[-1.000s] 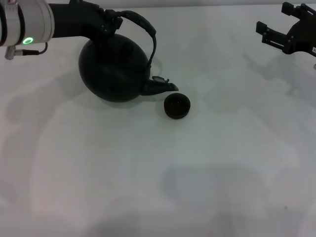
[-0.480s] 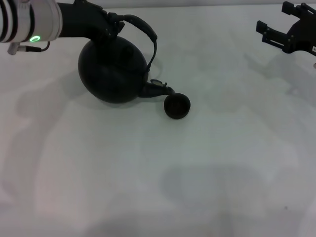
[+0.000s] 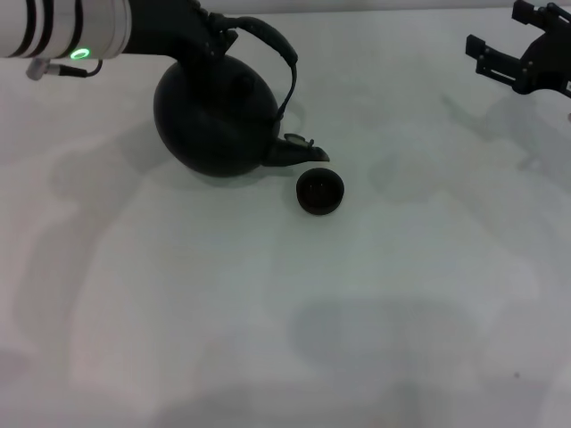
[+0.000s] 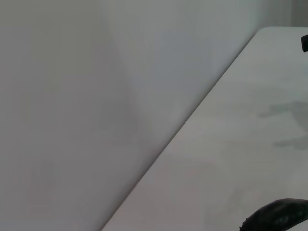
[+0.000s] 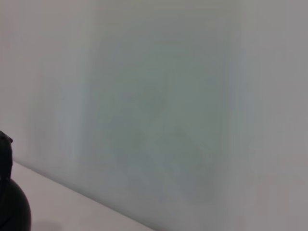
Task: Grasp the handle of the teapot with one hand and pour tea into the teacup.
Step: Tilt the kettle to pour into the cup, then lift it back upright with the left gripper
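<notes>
- White counter (image 3: 375,294), pale and bare-looking in the head view, carries the two pieces of a tea service toward its far side.
- Left gripper (image 3: 203,37), reaching in from the left edge, is pinched on the handle (image 3: 284,62) near the arch's left end, above the pot's body; the black fingers merge with the black hoop, so the exact contact cannot be made out.
- That grip hangs the teapot (image 3: 214,111) beneath the hoop and tips it toward the robot's right, which explains why the spout (image 3: 299,153) points down and sideways, not up.
- Teacup (image 3: 319,191) stands upright on the counter just beside and below the spout tip, apart from the pot, its mouth open to receive the tea.
- No stream shows between spout and cup; judging by the tilt, the pour is either just starting or needs more lean, with the tip brought over the rim.
- Risk, as a judgement: the spout tip sits short of the cup's centre, so tea could land on the counter.
- Right gripper (image 3: 522,62) is parked at the far right, well apart from the work, fingers spread and holding nothing.
</notes>
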Controlling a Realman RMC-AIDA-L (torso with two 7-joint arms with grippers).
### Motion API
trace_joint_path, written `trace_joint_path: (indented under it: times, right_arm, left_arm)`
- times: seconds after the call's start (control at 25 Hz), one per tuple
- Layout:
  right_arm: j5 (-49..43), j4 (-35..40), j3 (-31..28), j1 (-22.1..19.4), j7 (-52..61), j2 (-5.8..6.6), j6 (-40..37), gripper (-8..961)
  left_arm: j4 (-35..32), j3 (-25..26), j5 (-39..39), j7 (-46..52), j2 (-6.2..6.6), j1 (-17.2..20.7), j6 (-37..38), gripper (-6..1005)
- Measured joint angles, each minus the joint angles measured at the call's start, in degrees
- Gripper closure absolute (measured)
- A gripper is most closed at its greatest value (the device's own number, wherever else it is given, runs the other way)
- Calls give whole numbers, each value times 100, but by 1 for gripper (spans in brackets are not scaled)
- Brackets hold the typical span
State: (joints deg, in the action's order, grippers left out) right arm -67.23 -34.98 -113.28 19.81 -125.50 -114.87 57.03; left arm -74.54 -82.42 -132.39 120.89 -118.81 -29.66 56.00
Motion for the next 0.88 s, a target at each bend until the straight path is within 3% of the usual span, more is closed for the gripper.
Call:
trace_joint_path:
  times: [0.88]
  right_arm:
    - [-1, 5, -36, 8, -6, 0, -89, 97]
  left_arm:
    - [-456, -261, -707, 335, -2, -103, 516, 829]
